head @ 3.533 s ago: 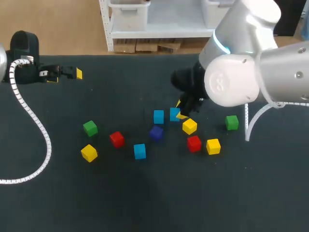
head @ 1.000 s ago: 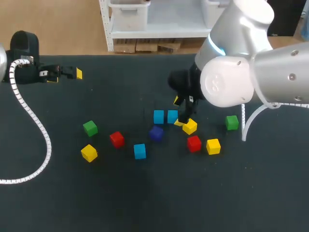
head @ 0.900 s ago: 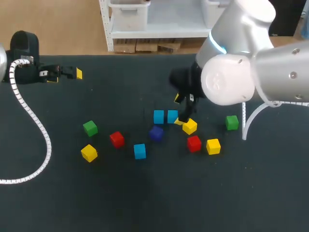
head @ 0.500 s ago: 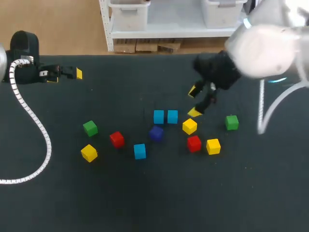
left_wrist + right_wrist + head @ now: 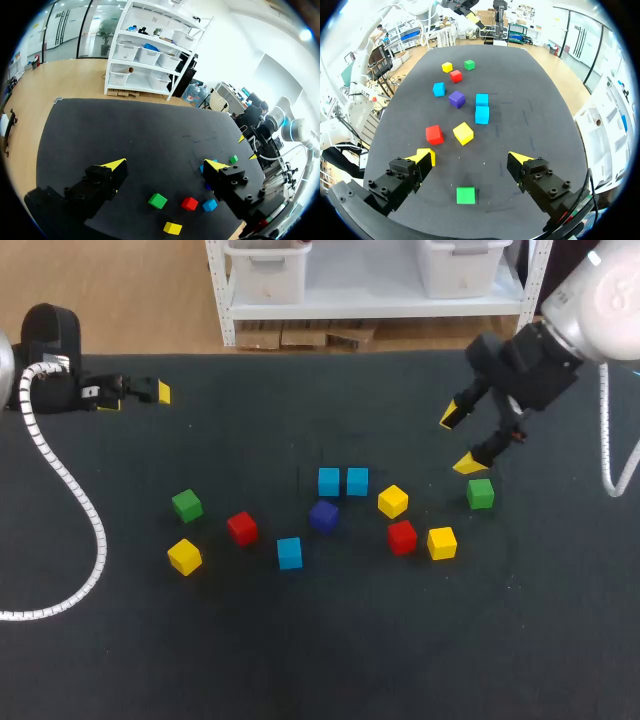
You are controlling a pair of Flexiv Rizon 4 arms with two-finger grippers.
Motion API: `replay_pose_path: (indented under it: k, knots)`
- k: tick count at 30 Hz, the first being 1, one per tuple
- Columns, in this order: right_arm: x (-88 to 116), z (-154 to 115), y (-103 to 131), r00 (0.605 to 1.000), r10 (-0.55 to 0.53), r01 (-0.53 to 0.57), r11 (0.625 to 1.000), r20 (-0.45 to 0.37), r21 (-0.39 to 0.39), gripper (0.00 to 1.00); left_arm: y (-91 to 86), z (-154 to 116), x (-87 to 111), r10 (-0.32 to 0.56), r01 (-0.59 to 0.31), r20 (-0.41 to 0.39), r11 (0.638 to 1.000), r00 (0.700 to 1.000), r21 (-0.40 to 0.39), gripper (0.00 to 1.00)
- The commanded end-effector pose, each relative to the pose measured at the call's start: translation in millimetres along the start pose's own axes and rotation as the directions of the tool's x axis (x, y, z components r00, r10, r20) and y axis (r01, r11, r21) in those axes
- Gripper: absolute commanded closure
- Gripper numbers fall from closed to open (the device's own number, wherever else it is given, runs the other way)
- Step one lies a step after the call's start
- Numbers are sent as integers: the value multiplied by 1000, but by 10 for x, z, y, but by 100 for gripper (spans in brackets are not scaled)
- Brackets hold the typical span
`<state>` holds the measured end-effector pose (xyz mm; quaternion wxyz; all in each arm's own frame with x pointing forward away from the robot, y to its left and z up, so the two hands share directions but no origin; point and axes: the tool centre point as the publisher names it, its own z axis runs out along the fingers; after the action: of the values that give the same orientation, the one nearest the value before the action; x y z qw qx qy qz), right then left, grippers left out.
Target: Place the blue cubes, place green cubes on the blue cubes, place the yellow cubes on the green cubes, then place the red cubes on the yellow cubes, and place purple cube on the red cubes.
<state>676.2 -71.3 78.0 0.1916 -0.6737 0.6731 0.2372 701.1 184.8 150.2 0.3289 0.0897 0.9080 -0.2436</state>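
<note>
Hovering released above green cube [image 5: 480, 493], right pincer [image 5: 460, 440], left pincer [image 5: 135, 398] also released, blue pair [image 5: 329, 481] slightly apart

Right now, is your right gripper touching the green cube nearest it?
Apart. In the right wrist view the green cube lies between the open fingers of the right gripper, with bare table showing on either side of it.

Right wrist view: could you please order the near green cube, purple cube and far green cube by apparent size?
1. Near green cube
2. Purple cube
3. Far green cube
Nearness likely explains this.
</note>
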Motion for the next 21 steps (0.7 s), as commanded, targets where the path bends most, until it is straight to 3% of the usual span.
replay_pose_path:
  k: [1,7,16,21]
  knots:
    - [140,-108,75,1000,0,0,1000,20,16,0,3,0,1,0,0,0,1000,1000,0,0]
    - [294,-208,115,1000,-13,13,999,2,30,0,3,0,1,0,0,0,1000,1000,0,0]
    - [314,-213,130,1000,-2,3,999,-30,34,0,3,0,1,0,0,0,1000,1000,0,0]
    - [314,-213,130,1000,-2,3,999,-30,34,0,-105,13,187,173,-170,-51,984,984,56,0]
